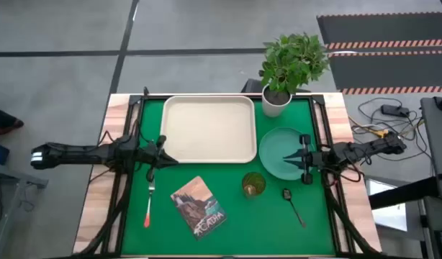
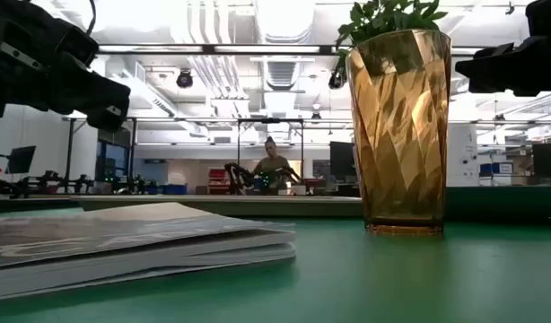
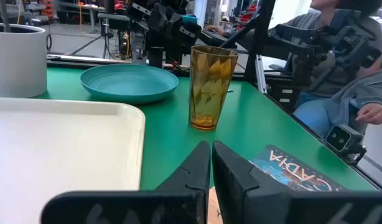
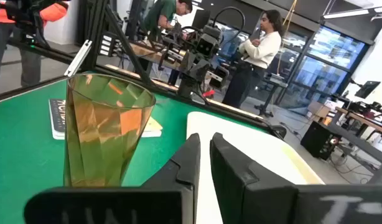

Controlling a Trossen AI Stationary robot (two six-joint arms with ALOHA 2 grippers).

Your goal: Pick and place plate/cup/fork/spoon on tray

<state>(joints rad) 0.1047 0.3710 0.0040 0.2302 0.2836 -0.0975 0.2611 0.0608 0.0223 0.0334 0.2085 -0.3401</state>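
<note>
Tray point(image 1: 209, 129): cream, rectangular, nothing on it; lies just ahead of the left gripper point(image 1: 165, 160), whose tips reach its near-left corner rim.
Plate point(image 1: 281, 152): teal, flat on the mat just beside the tray's right edge; the right gripper point(image 1: 287, 159) hangs over its right half.
Cup point(image 1: 253, 184): amber ribbed tumbler, upright, off the tray's near-right corner, near the right gripper and towards the table's front edge; apart from the plate.
Spoon point(image 1: 293, 205): dark, flat on the mat, right of the cup, towards the front edge from the right gripper.
Fork point(image 1: 148, 205): orange-red handle, tines pointing towards the left gripper, just below it in the high view.
Left gripper: fingers point(image 3: 194, 171) drawn nearly together, a thin slit between; nothing held.
Right gripper: fingers point(image 4: 190, 163) nearly together, narrow gap; nothing held.
Magazine point(image 1: 198, 206): flat between fork and cup, tilted.
Plant pot point(image 1: 276, 101): white, leafy, at the tray's far-right corner, beyond the plate.
Green mat point(image 1: 235, 223): bare strip along the front edge; bare gap between tray and magazine.
People point(image 4: 260, 51): standing in the room beyond the table.
</note>
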